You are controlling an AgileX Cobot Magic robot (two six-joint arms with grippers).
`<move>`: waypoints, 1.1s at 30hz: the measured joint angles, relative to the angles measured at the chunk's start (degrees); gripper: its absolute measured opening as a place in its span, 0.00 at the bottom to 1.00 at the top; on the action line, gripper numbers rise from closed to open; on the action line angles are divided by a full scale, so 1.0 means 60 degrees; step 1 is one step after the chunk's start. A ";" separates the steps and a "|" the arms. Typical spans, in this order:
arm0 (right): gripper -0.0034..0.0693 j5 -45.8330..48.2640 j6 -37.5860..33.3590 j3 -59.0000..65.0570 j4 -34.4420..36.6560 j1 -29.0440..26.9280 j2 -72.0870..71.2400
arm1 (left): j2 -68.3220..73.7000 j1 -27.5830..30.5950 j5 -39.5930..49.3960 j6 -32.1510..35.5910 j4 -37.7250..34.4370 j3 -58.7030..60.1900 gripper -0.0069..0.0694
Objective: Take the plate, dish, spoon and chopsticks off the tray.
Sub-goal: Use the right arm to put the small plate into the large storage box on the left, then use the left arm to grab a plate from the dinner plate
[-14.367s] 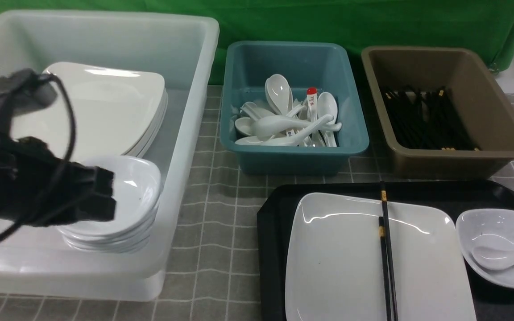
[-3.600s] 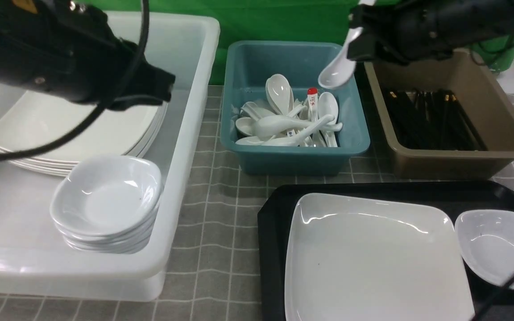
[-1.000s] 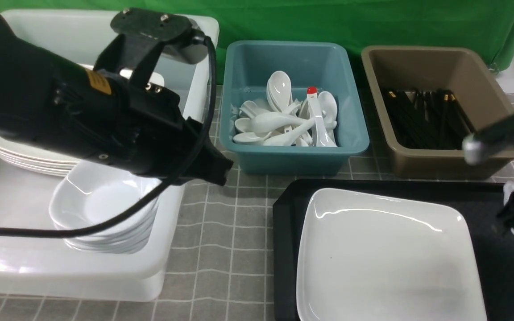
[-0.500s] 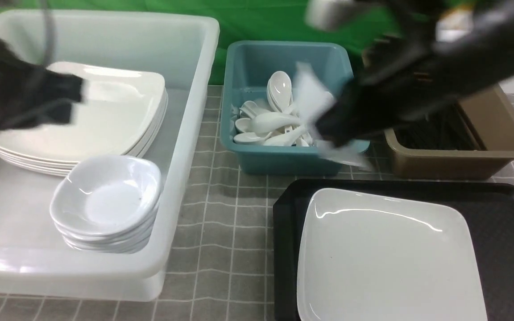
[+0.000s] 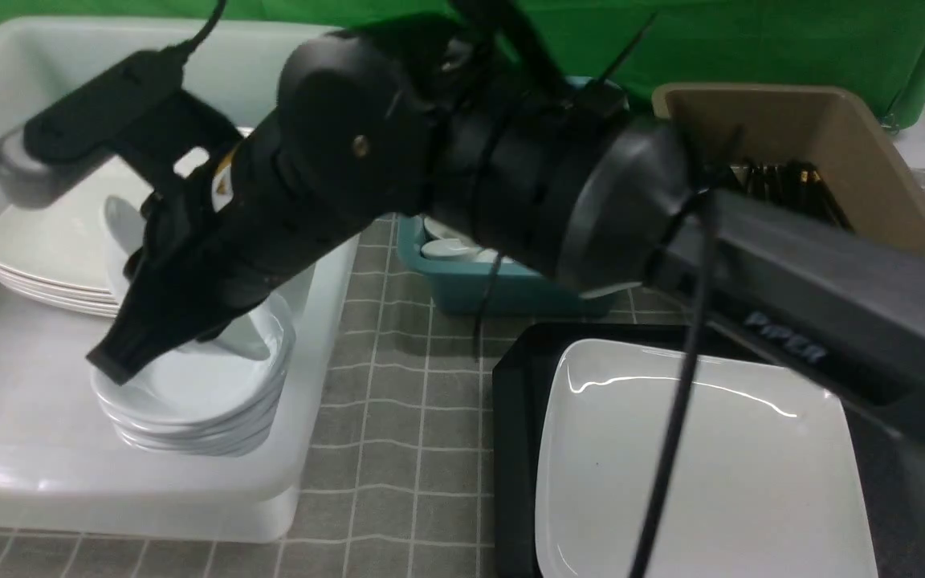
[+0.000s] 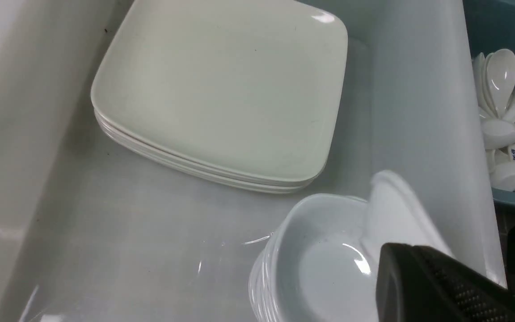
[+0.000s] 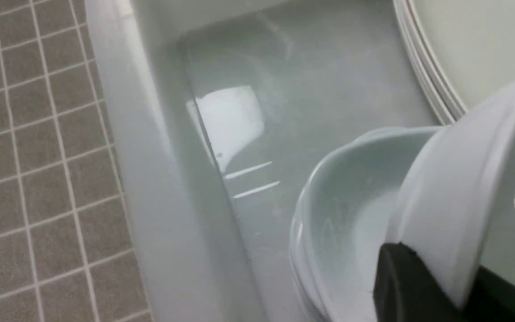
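My right arm reaches across to the white tub, and its gripper (image 5: 149, 333) (image 7: 436, 286) is shut on the rim of the small dish (image 5: 120, 233) (image 7: 463, 197). The dish hangs tilted just above a stack of like dishes (image 5: 189, 401) (image 6: 311, 268). The large square plate (image 5: 695, 466) lies on the black tray (image 5: 515, 401). My left gripper (image 6: 394, 268) is shut and empty above the tub, next to the tilted dish (image 6: 391, 205). The spoon cannot be told apart among the white spoons (image 6: 503, 125). Black chopsticks (image 5: 784, 181) lie in the brown tub.
The white tub (image 5: 149, 482) also holds a stack of square plates (image 5: 37, 257) (image 6: 221, 94). A teal tub (image 5: 503, 285) and a brown tub (image 5: 840, 144) stand behind the tray, partly hidden by the right arm. A grey checked cloth (image 5: 398, 449) covers the table.
The right arm has swung left from over the teal tub to the white tub, carrying the dish down to the dish stack. The left arm has left the front view.
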 joint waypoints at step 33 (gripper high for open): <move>0.09 0.4302 0.2950 0.0942 -0.4829 -0.0973 -0.4651 | 0.0951 -0.4067 0.0107 0.1703 -0.1650 0.0000 0.10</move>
